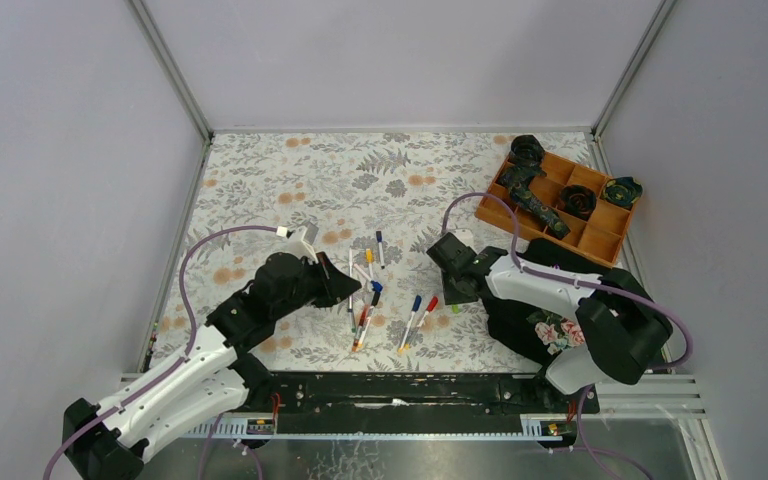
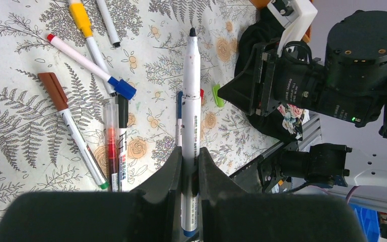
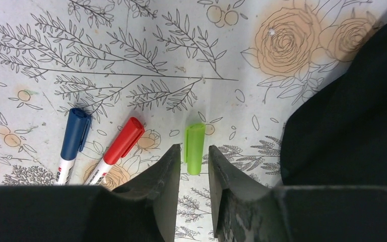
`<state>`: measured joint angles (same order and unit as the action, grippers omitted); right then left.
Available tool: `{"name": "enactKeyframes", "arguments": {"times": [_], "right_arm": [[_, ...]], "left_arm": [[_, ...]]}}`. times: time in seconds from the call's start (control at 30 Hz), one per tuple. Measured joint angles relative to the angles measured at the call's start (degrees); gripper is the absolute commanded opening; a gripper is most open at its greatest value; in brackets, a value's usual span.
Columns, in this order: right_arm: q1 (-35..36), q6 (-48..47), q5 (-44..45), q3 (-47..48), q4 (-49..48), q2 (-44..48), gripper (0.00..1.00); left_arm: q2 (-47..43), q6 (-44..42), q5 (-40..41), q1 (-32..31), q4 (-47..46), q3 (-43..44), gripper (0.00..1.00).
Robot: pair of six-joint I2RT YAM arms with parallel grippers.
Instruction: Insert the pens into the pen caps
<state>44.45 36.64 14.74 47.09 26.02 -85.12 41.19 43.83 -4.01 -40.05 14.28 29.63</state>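
Note:
My left gripper [image 2: 190, 154] is shut on a white pen [image 2: 190, 91] with a black tip and a blue end, which points away from the fingers above the table. It hovers over a scatter of pens [image 1: 365, 300]. A loose green pen cap [image 3: 195, 136] lies flat on the floral cloth. My right gripper [image 3: 194, 148] is down over it, one finger on either side, with a thin gap showing on both sides. The cap also shows under that gripper [image 1: 455, 300] in the top view. A blue-capped pen [image 3: 74, 136] and a red-capped pen [image 3: 123, 141] lie just left of it.
Several more pens lie under the left wrist, among them a yellow-capped one [image 2: 80, 17], a brown-capped one [image 2: 55, 91] and a red one [image 2: 112, 146]. A black flowered cloth [image 1: 550, 320] sits under the right arm. A wooden divided tray [image 1: 600, 235] stands at the back right.

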Motion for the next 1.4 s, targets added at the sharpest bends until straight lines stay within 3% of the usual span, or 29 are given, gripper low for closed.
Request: {"name": "enactKeyframes", "arguments": {"times": [0.4,0.67,0.83,1.1,1.4], "right_arm": [[0.00,0.00,-0.85,-0.15,-1.27,-3.21,0.25],[0.00,-0.07,-0.81,-0.17,-2.56,-3.78,0.01],[-0.04,0.00,-0.98,-0.13,-1.66,-2.82,0.00],[-0.63,0.72,-5.57,1.55,-1.95,10.05,0.00],[-0.79,7.30,-16.31,1.01,-17.73,23.43,0.00]], "left_arm": [[-0.17,0.02,0.00,0.00,0.09,0.00,0.00],[0.02,0.02,-0.07,0.00,-0.11,-0.22,0.00],[-0.02,0.35,-1.40,0.00,-1.81,-2.54,0.00],[-2.80,1.55,-5.35,0.00,-9.75,-7.72,0.00],[-5.14,1.36,-11.82,-0.02,-19.19,-8.85,0.00]]}}
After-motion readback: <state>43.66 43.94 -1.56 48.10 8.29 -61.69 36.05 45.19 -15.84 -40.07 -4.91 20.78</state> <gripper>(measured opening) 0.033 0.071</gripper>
